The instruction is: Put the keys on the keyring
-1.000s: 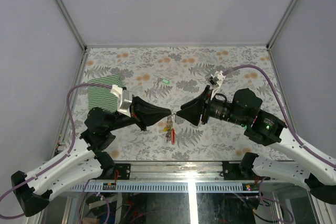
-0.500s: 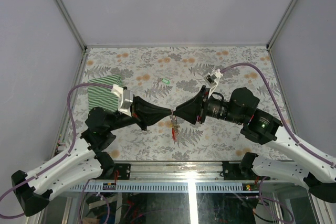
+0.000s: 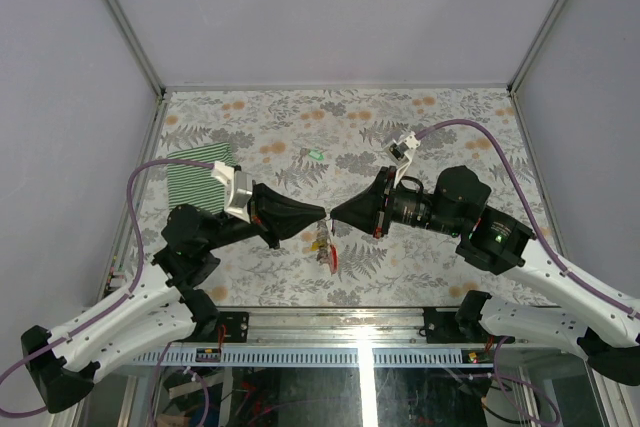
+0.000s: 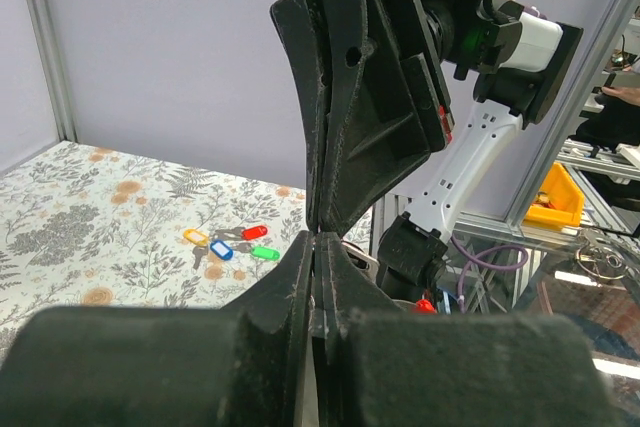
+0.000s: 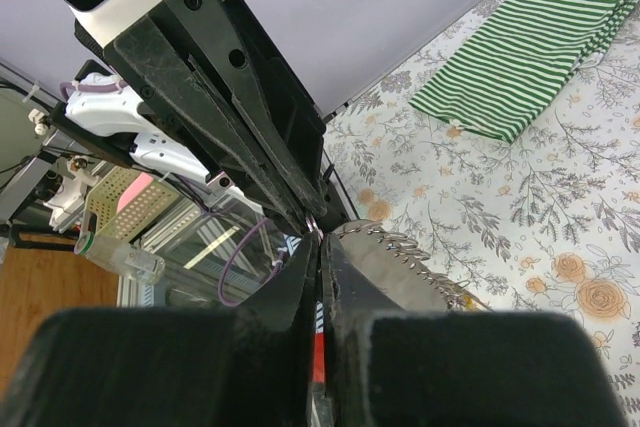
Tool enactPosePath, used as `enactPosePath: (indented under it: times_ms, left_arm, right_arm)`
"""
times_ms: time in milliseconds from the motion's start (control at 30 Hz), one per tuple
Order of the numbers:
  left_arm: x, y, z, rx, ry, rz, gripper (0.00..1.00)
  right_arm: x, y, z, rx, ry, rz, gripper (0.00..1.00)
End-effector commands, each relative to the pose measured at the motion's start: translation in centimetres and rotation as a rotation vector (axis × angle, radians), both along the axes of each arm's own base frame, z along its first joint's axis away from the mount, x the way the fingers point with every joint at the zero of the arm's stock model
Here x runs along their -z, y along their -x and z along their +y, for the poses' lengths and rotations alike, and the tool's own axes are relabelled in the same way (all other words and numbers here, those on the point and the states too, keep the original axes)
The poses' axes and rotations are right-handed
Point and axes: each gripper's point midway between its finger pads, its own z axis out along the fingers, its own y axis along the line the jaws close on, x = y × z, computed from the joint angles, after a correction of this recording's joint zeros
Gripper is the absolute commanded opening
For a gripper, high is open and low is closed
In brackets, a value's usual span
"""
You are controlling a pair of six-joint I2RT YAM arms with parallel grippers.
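The keyring [image 3: 324, 245] hangs over the table between my two gripper tips, its red loop [image 3: 331, 261] lowest. My left gripper [image 3: 322, 214] is shut, and a thin grey metal strip [image 4: 314, 319] shows between its fingers. My right gripper [image 3: 334, 215] meets it tip to tip and is shut. A small metal ring [image 5: 314, 228] sits at its tips and red [image 5: 318, 362] shows in its jaw gap. A bunch of keys [image 4: 230, 244] with yellow, blue, red and green heads lies on the table, seen far off as a green speck [image 3: 313, 155].
A green striped cloth [image 3: 200, 177] lies folded at the left edge of the floral table [image 3: 450, 127]; it also shows in the right wrist view [image 5: 520, 57]. A grey piece edged with metal links [image 5: 400, 252] hangs close beside the right fingers.
My right gripper has moved left up to the left gripper's tip and closed from half open to shut. The hanging keyring has shifted slightly. The left arm has held still.
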Motion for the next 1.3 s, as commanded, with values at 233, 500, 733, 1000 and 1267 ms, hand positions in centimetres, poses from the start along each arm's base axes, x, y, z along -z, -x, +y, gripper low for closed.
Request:
enactPosePath:
  times_ms: [233,500,733,1000,1267]
  left_arm:
    - [-2.6,-0.1,0.9,-0.052,0.059,-0.072,0.0]
    - [-2.8,-0.2,1.1,-0.066,0.058,-0.078,0.0]
    - [-2.8,-0.3,1.2,-0.075,0.053,-0.079,0.0]
    - [-2.8,-0.3,1.1,-0.073,0.055,-0.08,0.0]
    - [-2.9,-0.4,1.2,-0.076,0.055,-0.081,0.0]
  right_arm:
    - [-2.1,0.4,-0.7,0.001,-0.039,-0.041,0.0]
    - [-1.3,0.1,-1.1,0.027,-0.005,-0.039,0.0]
    - [-0.5,-0.2,-1.0,0.037,0.023,-0.028,0.0]
    - [0.8,-0.2,-0.3,0.014,0.053,0.001,0.0]
    - [1.6,-0.3,0.1,0.007,0.068,0.016,0.0]
